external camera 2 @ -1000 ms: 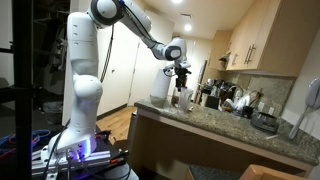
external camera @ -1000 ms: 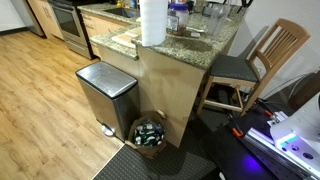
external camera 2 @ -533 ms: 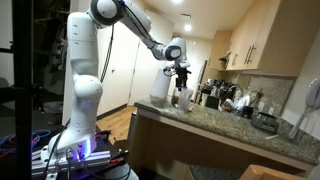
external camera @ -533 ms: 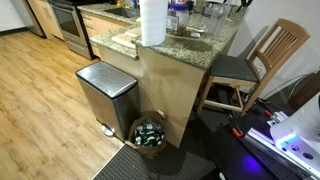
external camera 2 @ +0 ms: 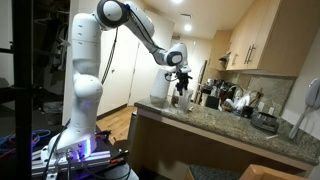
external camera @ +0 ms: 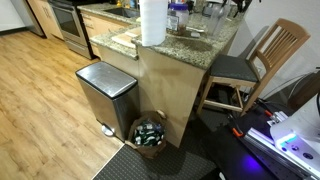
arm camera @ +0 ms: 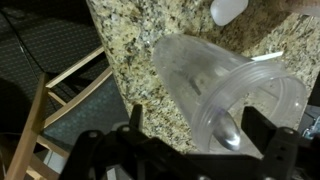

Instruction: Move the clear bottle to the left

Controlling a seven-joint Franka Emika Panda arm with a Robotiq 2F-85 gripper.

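Bottle (arm camera: 215,85) upright on the speckled granite counter (arm camera: 150,40), close to its edge. Seen from above in the wrist view, open mouth nearest the camera. Jaws spread, one outside the bottle on the chair side, the other over its open mouth. Clear gap at the finger (arm camera: 134,122) on the chair side; on the opposite side, too much overlap to judge contact. Wooden chair (arm camera: 55,95) below, beyond the counter edge. Something white and rounded (arm camera: 228,10) on the stone past the bottle.

In an exterior view, white arm (external camera 2: 85,60) arching over from its base. Gripper (external camera 2: 181,80) pointing down, right above the bottle (external camera 2: 184,99). Roll (external camera 2: 159,99) just beside the bottle, dark appliances (external camera 2: 212,96) farther along the counter (external camera 2: 230,130).

In an exterior view, roll (external camera: 152,22) near the counter (external camera: 190,45) corner, blue-lidded jar (external camera: 177,15) just beside it. Steel bin (external camera: 105,92) and paper bag (external camera: 150,133) on the floor against the counter's side. Chair (external camera: 262,60) drawn up at the far end. Bottle not picked out with certainty from this angle.
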